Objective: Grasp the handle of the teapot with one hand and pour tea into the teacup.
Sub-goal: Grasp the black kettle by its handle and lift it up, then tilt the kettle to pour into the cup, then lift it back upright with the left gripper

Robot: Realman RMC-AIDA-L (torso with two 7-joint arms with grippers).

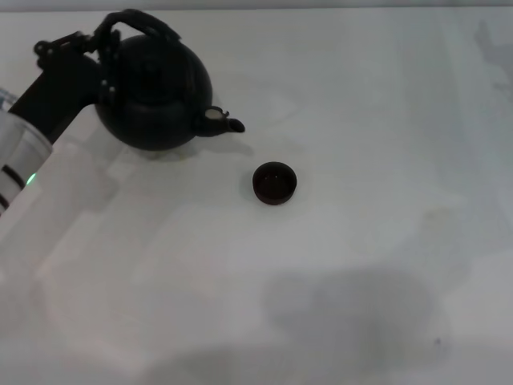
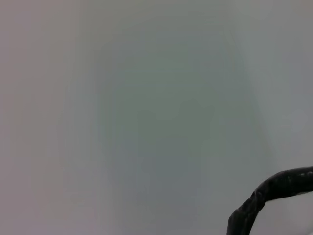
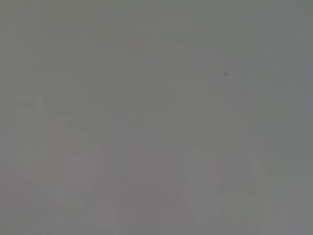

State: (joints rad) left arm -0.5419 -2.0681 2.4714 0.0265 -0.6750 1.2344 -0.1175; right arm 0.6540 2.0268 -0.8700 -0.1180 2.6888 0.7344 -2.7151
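The round black teapot (image 1: 156,92) is at the far left in the head view, its short spout (image 1: 227,124) pointing right toward the teacup. The small dark teacup (image 1: 275,183) stands on the table to the right of the spout and nearer to me, a short gap away. My left gripper (image 1: 107,70) reaches in from the left and is shut on the left side of the arched black handle (image 1: 136,20). A piece of the handle (image 2: 274,193) shows in the left wrist view. I cannot tell whether the pot rests on the table. The right gripper is out of view.
The white table (image 1: 361,265) spreads to the right of the cup and toward me, with soft shadows on its near part. The right wrist view shows only a plain grey surface.
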